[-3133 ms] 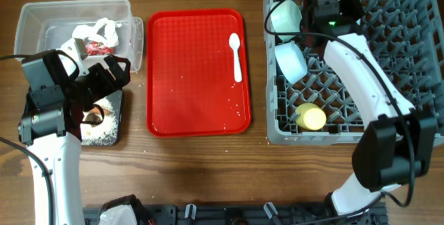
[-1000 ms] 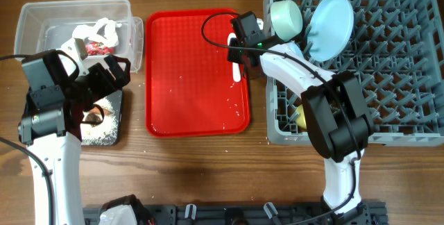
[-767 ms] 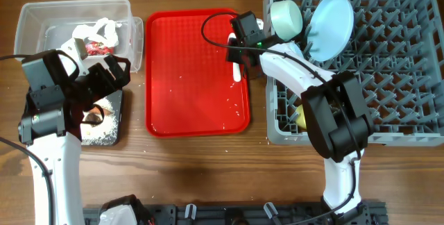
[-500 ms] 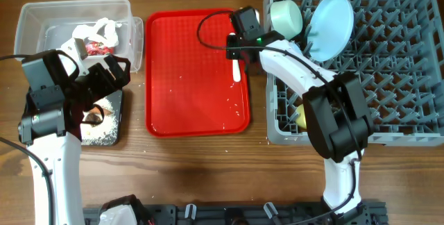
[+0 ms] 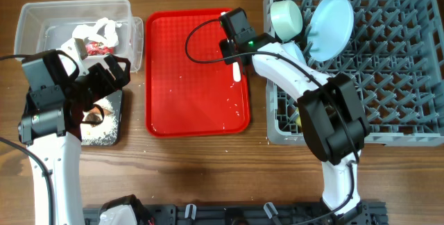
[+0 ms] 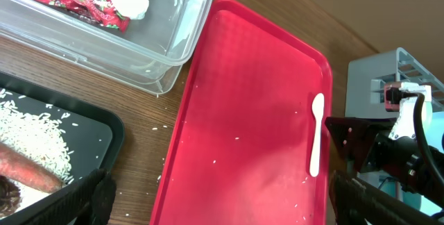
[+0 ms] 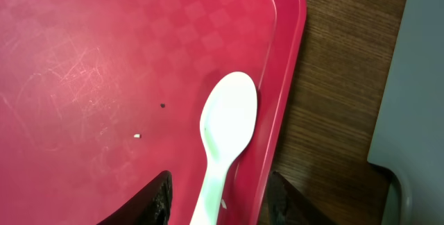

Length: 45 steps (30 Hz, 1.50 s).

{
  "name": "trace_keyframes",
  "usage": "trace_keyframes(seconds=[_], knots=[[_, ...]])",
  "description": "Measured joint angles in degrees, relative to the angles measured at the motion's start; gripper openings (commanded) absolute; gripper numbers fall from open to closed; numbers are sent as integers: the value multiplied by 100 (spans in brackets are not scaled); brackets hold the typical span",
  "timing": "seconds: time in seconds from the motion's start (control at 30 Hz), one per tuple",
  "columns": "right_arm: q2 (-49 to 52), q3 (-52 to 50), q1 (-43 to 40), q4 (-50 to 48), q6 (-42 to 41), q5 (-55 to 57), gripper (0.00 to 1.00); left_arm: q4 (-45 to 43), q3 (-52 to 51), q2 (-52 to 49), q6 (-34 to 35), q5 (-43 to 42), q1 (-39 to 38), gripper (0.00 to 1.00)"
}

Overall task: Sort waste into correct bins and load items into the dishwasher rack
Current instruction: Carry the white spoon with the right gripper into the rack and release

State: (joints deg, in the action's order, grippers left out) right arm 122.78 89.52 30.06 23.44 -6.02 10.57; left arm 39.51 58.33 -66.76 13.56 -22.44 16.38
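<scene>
The step in hand is judged to be the loading of the white plastic spoon [image 7: 227,124], the one utensil that is lying outside the dishwasher rack [image 5: 388,65]. The spoon is resting flat on the red serving tray [image 5: 187,79], close against the tray edge nearest the rack, bowl end pointing away from the wrist camera. The right gripper [image 7: 218,196] is hovering directly over the handle with its jaws partly open, one finger on each side of the handle, and it is gripping nothing. The finger on the rack side is appearing over the raised tray edge rather than over the flat floor. The left gripper [image 6: 222,183] is waiting near the black tray [image 6: 114,131], jaws wide apart and empty. The red snack wrapper [image 5: 100,46] and the tissue [image 5: 104,27] are lying in the clear tub [image 5: 41,17]; the sausage stick [image 6: 28,173] and the rice [image 6: 35,124] are lying in the black tray. The plate [image 5: 329,25] and several bowls or cups are standing in the rack. The next move is judged to call for a short descent and a closing of the jaws across the thin handle. A small shift toward the tray centre is advisable first, since the raised edge may be blocking the outer finger.
</scene>
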Motion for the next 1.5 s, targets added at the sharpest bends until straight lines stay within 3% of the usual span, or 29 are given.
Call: trace_keyframes(seconds=[0.57,0.7,0.9,1.13,1.5], knots=[[468,13,7,-101,-188,-221,42,0,0,0,0,0,0,100],[470,13,7,-57,-295,-245,35,0,0,0,0,0,0,100],[505,61,7,57,-509,-264,16,0,0,0,0,0,0,100],[522,98,9,92,-584,-269,8,0,0,0,0,0,0,100],[249,96,15,361,-588,-286,7,0,0,0,0,0,0,100]])
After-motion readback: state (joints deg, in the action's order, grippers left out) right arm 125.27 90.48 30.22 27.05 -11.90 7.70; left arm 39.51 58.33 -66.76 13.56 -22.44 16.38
